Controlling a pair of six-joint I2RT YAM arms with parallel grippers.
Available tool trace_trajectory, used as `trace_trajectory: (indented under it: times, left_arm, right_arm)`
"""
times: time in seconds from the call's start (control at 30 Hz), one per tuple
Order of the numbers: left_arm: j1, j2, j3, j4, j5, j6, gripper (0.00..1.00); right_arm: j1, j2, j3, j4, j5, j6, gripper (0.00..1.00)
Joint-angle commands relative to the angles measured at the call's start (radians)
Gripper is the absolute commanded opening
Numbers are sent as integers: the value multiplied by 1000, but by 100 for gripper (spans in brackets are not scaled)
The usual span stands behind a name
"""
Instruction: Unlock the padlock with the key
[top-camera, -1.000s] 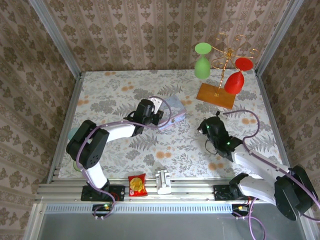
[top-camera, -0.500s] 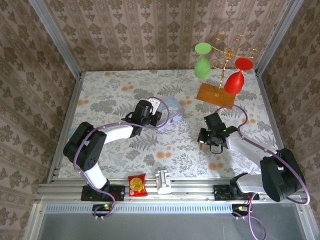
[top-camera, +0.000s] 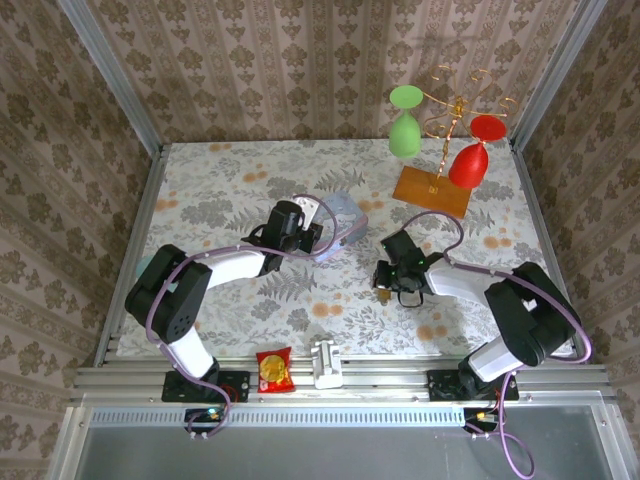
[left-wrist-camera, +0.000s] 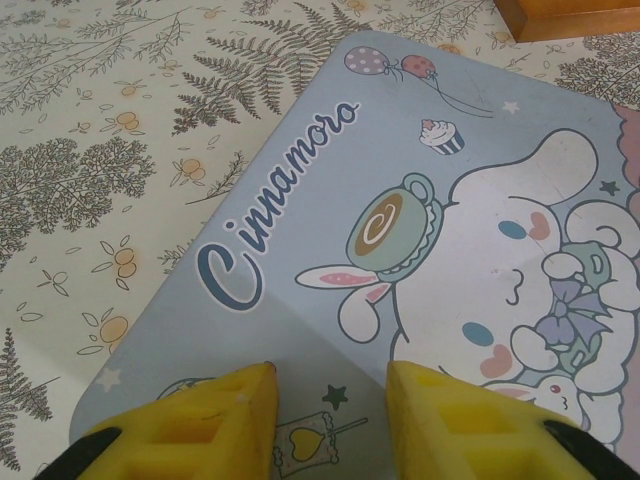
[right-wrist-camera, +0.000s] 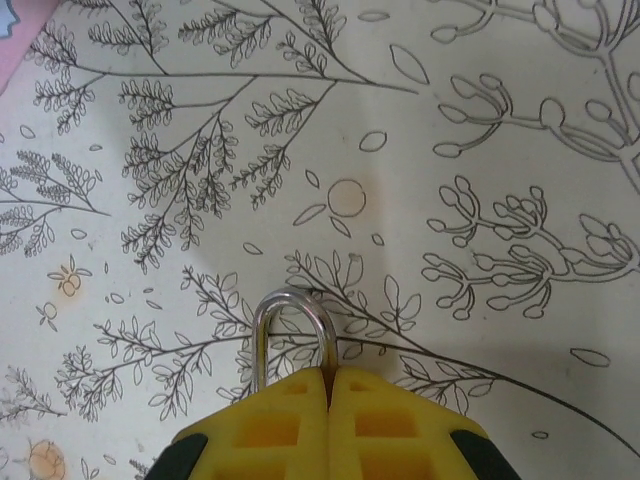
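Between the right gripper's (right-wrist-camera: 328, 385) closed fingertips: padlock (right-wrist-camera: 258, 345), clamped, shackle (right-wrist-camera: 293, 293) projecting straight ahead along the fingers' axis.

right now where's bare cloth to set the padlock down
Bare cloth lies far left, between the wall and the blue tin, and near middle, beyond the snack packet and white block. Crowded far right around the wooden stand.

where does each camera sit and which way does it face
top external: above, behind the bases, looking down at the table; left arm and right arm show.
left wrist: on the left arm, facing down at the blue tin; left end effector open.
right wrist: on the right arm, facing the table; right end effector shut on the padlock.
shared: the blue tin, in top external and left wrist.
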Motion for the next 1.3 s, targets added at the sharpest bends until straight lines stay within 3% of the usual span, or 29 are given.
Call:
trace_trajectory:
  times: [0.0,0.07,0.13,0.17,0.2,0.33,0.47,0.7,0.83,1.07,1.27]
  left_arm:
    - [10,3,-42,-159,-22,-23,39]
    - [7,-16,-35,-193,-51,-28,49]
    - [-7,-51,-29,-247,-117,-33,64]
    - [-18,-72,-27,-272,-148,-35,91]
    - [-33,-100,-33,-287,-183,-36,100]
    - [-62,-187,-57,-322,-223,-46,100]
    - [-113,-208,-35,-425,-329,-29,100]
    - [-151,-79,-65,-346,-355,-124,100]
    - [-95,-8,-28,-301,-382,-128,100]
    - [41,-17,-26,-259,-292,-113,100]
    - [81,6,0,-274,-246,-91,100]
  right_arm:
    - [22,53,-4,49,26,25,0]
    - [26,60,-14,34,40,27,2]
    - [27,47,-22,4,78,28,11]
    - [27,37,-21,-15,95,25,18]
    - [27,27,-17,-30,107,16,21]
    - [28,11,8,-48,101,-34,24]
    - [29,5,48,-51,94,-60,27]
    - [32,-38,119,-85,143,-94,46]
    - [32,-60,123,-83,146,-103,48]
    - [12,-115,100,-42,149,-127,55]
    - [-45,-126,135,-57,126,-197,59]
